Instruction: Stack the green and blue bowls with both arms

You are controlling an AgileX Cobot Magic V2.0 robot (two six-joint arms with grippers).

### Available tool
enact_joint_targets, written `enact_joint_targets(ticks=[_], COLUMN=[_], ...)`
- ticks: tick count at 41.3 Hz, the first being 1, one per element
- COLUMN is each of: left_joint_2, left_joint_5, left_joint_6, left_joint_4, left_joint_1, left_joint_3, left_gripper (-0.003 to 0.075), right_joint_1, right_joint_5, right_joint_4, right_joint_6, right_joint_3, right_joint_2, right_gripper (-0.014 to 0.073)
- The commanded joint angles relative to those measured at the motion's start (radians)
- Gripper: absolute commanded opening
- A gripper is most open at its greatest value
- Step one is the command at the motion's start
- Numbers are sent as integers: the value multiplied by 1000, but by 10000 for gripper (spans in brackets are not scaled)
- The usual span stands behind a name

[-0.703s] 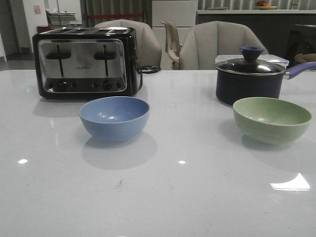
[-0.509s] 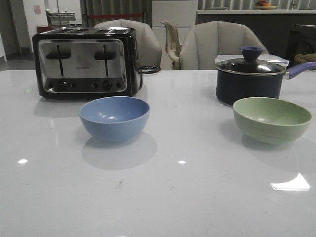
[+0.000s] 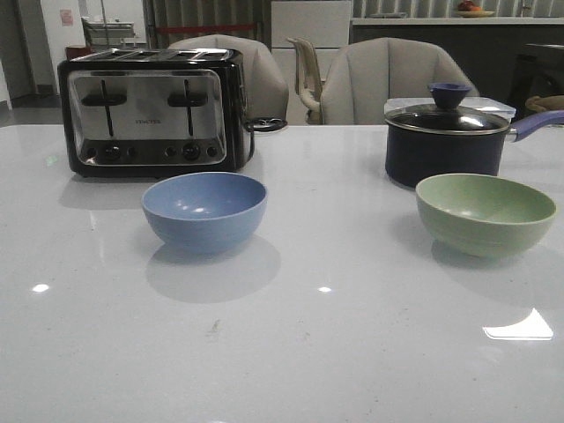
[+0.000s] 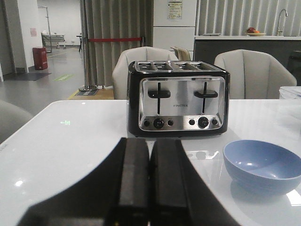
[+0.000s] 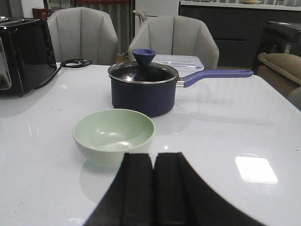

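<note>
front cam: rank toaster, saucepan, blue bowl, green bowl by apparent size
1. toaster, clearly largest.
2. saucepan with its handle.
3-4. green bowl and blue bowl: near equal. Green looks slightly wider, but that may be nearness to the camera, so no ranking.

No visible change since earlier.

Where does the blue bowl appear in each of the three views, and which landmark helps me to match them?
Front view: the blue bowl stands left of centre, in front of the toaster.
Left wrist view: lower right, nearer than the toaster, beside the shut left pincer.
Right wrist view: not in it; only the green bowl shows.
Shared landmark: the toaster, also partly visible at the right wrist view's edge.
</note>
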Motion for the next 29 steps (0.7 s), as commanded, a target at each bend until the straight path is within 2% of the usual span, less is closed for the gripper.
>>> enact_joint_targets(ticks=[1, 7, 11, 20, 29], left_joint_2=[-21, -21, -19, 18, 171], left_joint_5=[-83, -132, -120, 97, 305], left_joint_6=[-9, -9, -9, -9, -9], left_joint_4=[-7, -7, -7, -7, -9], left_joint_1=[1, 1, 1, 1, 1], left_joint_3=[21, 6, -72, -376, -648], left_gripper=[102, 102, 102, 102, 102], right_joint_1=[1, 1, 1, 0, 0], right_joint_5=[-94, -116, -81, 72, 247], right_joint_4=[2, 5, 5, -5, -13], right_joint_6=[-3, -4, -4, -4, -4], right_joint_3=[-1, -21, -104, -385, -615], right_joint_2=[-21, -21, -21, 20, 189], right_gripper=[34, 34, 34, 34, 34])
